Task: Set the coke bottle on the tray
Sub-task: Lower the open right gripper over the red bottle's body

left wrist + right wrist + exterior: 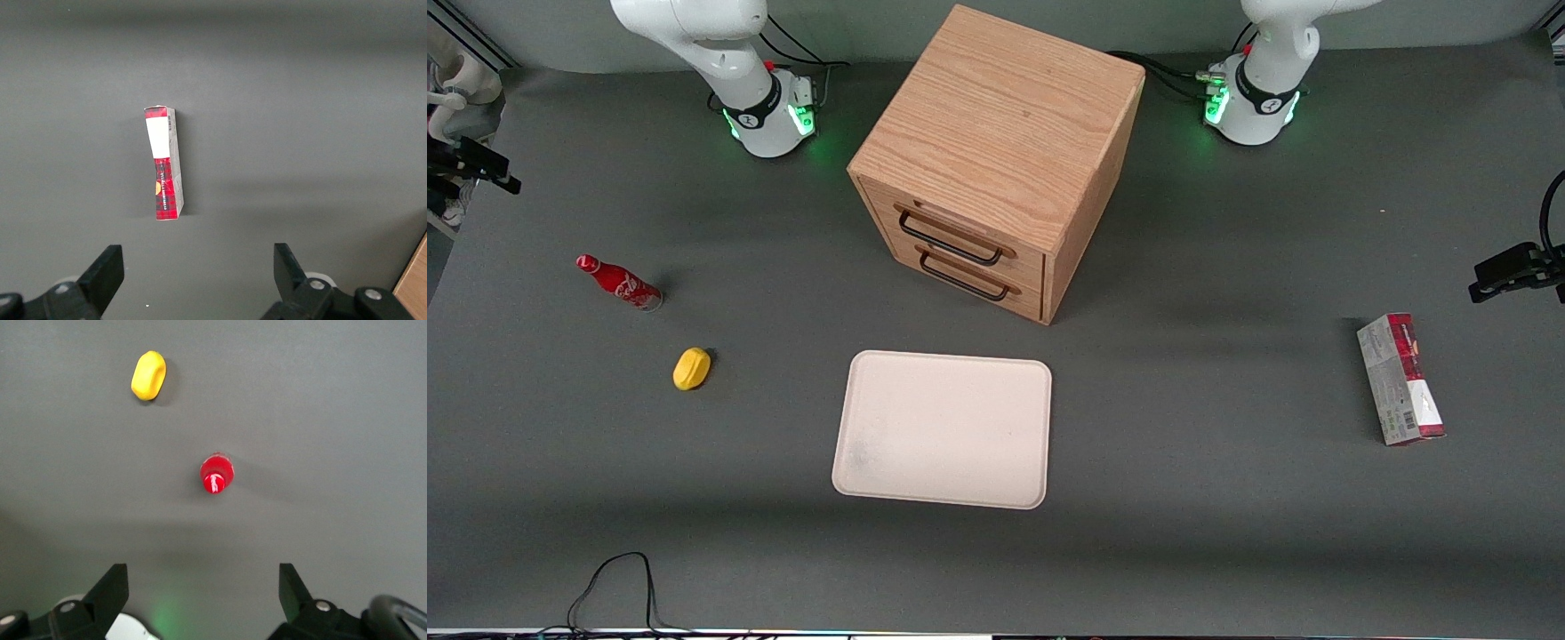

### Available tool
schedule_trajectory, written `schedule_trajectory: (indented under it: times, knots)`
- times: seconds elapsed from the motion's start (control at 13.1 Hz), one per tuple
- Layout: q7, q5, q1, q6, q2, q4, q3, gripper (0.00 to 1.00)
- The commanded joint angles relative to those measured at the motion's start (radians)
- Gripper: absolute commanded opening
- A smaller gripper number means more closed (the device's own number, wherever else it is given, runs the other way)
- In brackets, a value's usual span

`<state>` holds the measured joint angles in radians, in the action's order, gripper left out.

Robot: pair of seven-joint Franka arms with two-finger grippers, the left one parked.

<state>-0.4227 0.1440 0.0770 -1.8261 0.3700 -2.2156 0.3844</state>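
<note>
The grey table (pixel 1227 533) carried the tray (pixel 943 428) just in front of the drawer cabinet (pixel 996 160). The bottle (pixel 619 283) and lemon (pixel 691 368) sat toward the working arm's end, the carton (pixel 1400 379) toward the parked arm's. The gripper (pixel 203 587) hung spread above the bottle.

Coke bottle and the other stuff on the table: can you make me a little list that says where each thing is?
coke bottle: upright on table, toward working arm's end
lemon: beside bottle, nearer the front camera
tray: in front of the drawers, nothing on it
drawer cabinet: mid-table, both drawers shut
carton: toward parked arm's end
gripper: high above the bottle, fingers open, holding nothing
</note>
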Motion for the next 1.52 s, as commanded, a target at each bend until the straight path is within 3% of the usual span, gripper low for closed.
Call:
schedule_trajectory:
  times: [0.0, 1.45]
  knots:
    - [0.001, 0.025, -0.006, -0.090, -0.031, -0.059, 0.042, 1.00]
    - [-0.004, 0.019, -0.036, -0.492, -0.296, -0.228, 0.042, 1.00]
